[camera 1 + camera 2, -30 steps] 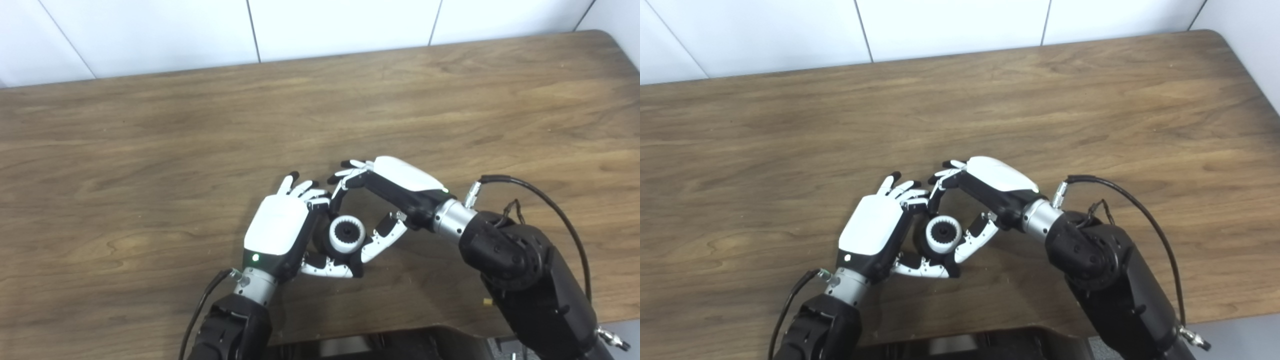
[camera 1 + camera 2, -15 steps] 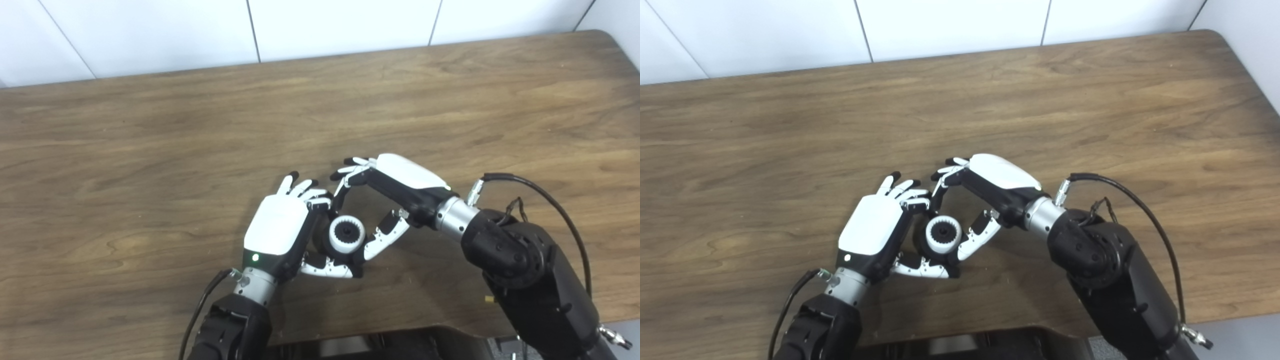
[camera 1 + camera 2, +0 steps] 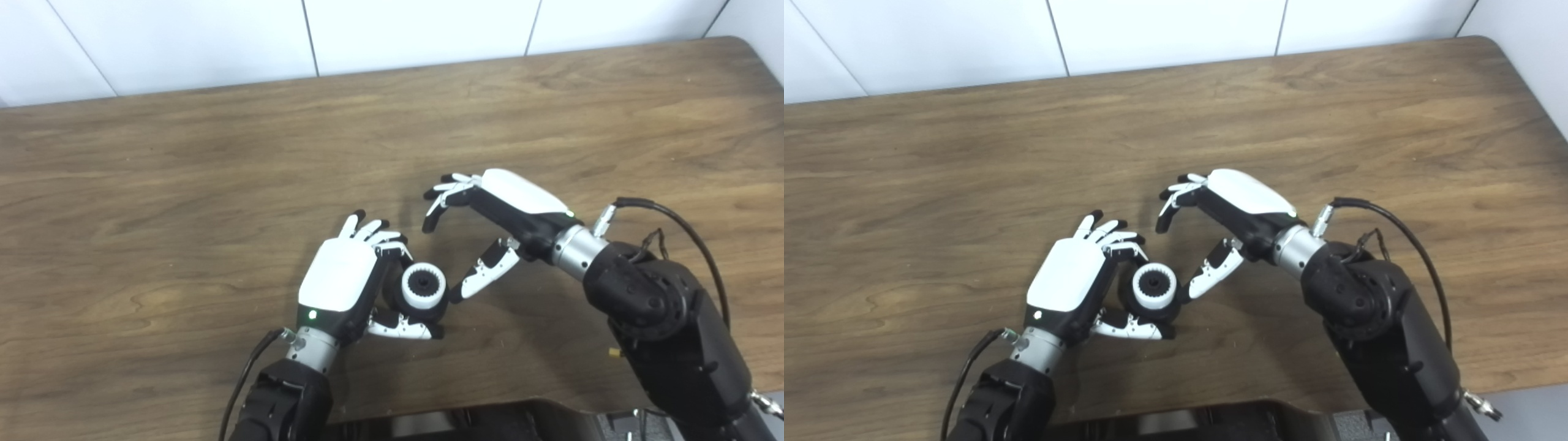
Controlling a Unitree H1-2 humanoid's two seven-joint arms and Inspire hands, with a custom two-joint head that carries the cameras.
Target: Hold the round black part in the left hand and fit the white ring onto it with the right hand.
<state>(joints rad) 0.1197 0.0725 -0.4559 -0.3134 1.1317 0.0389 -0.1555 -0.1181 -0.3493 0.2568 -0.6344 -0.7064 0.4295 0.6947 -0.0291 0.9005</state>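
Left eye view shows my left hand [image 3: 340, 282] low over the wooden table [image 3: 184, 184], with its fingers and thumb curled around the round black part [image 3: 429, 306]. The white ring [image 3: 424, 286] sits already on this part, its toothed inner edge around a dark center, so I judge the fitting is almost or fully done, though I cannot tell if the ring is pressed down to its full depth. My right hand [image 3: 490, 226] is just beside the part and holds nothing; its fingers are spread apart, the upper ones curved in the air above the table and the thumb pointing down toward the ring without clearly touching it. In the right eye view the thumb tip looks very near the ring's edge, and I cannot say if there is a gap. What can go wrong from here, in my judgement: if the thumb of my right hand brushes the ring, it can tilt the ring or pull it off, because a ring that is only half seated has little to keep it. Also my left hand grips the part mostly from below and from one side, so a push from the right could turn the part in my fingers or slide it out onto the table. If I loosen the left grip too soon, the part with the ring may roll, since both are round.
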